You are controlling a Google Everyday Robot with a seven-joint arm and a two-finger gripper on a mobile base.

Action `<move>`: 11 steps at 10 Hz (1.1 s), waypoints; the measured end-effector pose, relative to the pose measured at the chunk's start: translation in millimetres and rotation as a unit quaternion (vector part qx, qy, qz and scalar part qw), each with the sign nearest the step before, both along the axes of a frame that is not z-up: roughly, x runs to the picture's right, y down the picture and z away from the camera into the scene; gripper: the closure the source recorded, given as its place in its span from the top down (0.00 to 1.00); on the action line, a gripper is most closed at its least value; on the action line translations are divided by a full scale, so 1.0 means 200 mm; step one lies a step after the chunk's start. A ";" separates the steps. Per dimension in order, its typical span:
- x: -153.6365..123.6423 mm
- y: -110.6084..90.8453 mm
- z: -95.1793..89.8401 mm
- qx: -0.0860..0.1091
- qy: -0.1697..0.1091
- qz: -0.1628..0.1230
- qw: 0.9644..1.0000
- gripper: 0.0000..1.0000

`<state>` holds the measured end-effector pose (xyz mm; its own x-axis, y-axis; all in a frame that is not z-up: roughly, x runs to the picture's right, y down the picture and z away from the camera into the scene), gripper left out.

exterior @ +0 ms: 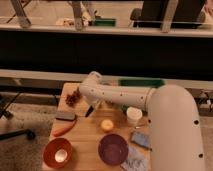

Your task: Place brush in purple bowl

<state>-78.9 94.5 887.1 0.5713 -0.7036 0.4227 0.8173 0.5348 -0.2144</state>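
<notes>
One cam, high behind arm, looks down over table (claw prob. under elbow), mid-range.

Dim, warm indoor light; soft blur throughout, faint shadows.

No readable text, labels, brands or numbers anywhere in view. Blue-grey crinkled packet near front right of light wooden table: print too blurred to read. Gripper, below white arm's elbow over table's middle: no markings legible. Dark purple round bowl: plain, unmarked.
</notes>
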 end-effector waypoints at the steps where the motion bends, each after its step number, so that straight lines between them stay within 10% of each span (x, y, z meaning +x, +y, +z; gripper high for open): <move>1: 0.00 0.00 -0.02 0.000 -0.003 0.000 1.000 0.00; 11: 0.01 0.04 -0.16 -0.020 -0.038 0.002 0.999 0.00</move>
